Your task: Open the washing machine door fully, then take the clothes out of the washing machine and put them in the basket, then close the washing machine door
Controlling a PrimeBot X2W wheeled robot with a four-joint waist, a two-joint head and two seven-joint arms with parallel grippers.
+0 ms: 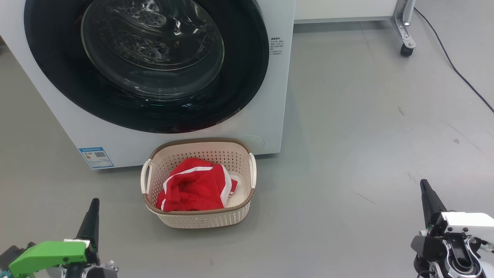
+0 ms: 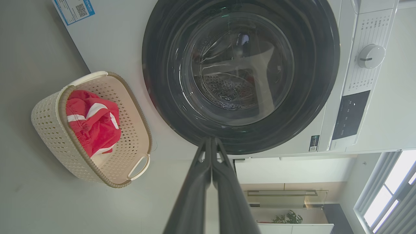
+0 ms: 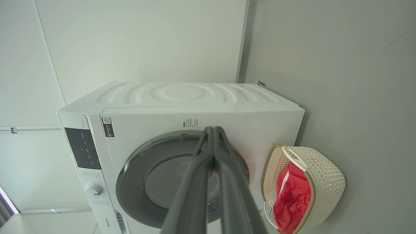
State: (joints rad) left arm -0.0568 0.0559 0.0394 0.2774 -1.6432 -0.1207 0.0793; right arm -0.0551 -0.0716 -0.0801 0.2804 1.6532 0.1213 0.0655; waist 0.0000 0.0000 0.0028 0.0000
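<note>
At 10 to 11 o'clock in my head view stands the washing machine [image 1: 272, 116], white and boxy, on a grey floor [image 1: 366, 154]. Its washing machine door [image 1: 154, 50] lies shut, flat against the front. Through the clear bowl I see the perforated drum wall (what else is inside, I cannot tell through the reflections). A blue label [image 1: 96, 157] sits at 7 o'clock of the door and a text sticker [image 1: 276, 46] at 3 o'clock.

The basket [image 1: 200, 218] stands upright on the floor at 6 o'clock of the door, just in front of the machine's base. The clothes [image 1: 193, 189], a red bundle with white stripes, lie inside the basket, towards its left side.

My left gripper [image 1: 93, 202] shows at 7 o'clock of the frame and my right gripper [image 1: 424, 185] at 4 o'clock. Both are well apart from the basket, with fingers pointing towards 12. In each wrist view the two dark fingers press together with nothing between them: both pincers are clenched and empty.

A black cable [image 1: 455, 65] crosses the floor at 2 o'clock, near a castor [image 1: 406, 50].
</note>
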